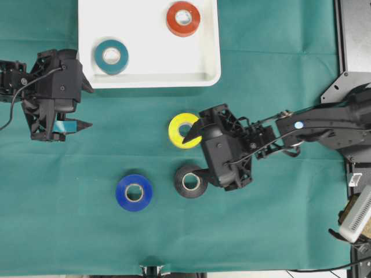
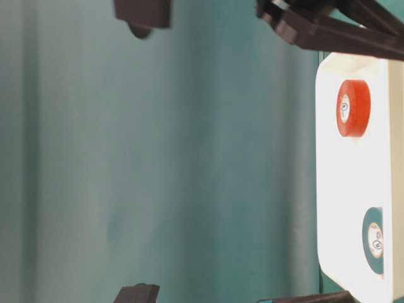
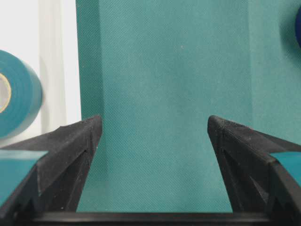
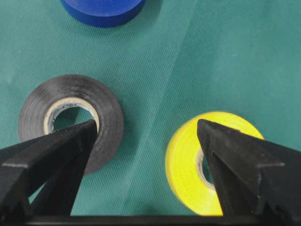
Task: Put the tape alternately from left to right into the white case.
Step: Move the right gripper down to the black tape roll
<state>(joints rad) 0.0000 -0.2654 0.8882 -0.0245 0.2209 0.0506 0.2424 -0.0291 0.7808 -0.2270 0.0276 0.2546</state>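
Tape rolls are sitting split: teal [image 1: 111,56] and red-orange [image 1: 183,18] in the white case [image 1: 208,69], yellow [image 1: 181,134], black [image 1: 188,182] and blue [image 1: 134,192] on the green cloth [image 1: 278,220], while the right gripper [image 1: 197,152] is hovering wide-jawed over yellow and black and the left gripper [image 1: 84,106] is gaping empty beside the case.

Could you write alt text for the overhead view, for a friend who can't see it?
Seen from above, the right gripper hangs open over a yellow roll and a black roll on green cloth, a blue roll nearby. A white tray holds teal and red-orange rolls; the left gripper waits open.
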